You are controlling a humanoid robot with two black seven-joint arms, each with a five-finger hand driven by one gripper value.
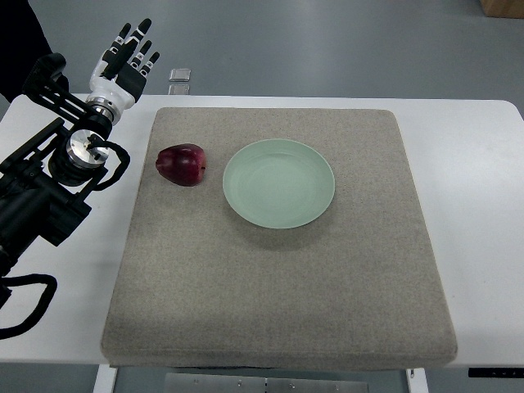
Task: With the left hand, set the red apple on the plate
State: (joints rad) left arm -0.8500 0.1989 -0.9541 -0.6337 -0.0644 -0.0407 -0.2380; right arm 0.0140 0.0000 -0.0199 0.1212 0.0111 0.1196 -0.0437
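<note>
Left black-and-white robot hand (129, 54) raised at far left of white surface (471, 155), fingers extended, relaxed, holding nothing. Dark red apple (182, 164) lying on grey fabric mat (278, 278), nearer and right of hand, well apart. Just beside round pale green plate (279, 183), not touching.

White table (475, 164) under a grey mat (278, 286) — grey floor (327, 49) beyond

No readable text, label, brand, number or sign anywhere: none on the red apple (182, 164), the plate (279, 183), the grey mat (278, 278), the white counter (483, 205) or the left hand (125, 63).
</note>
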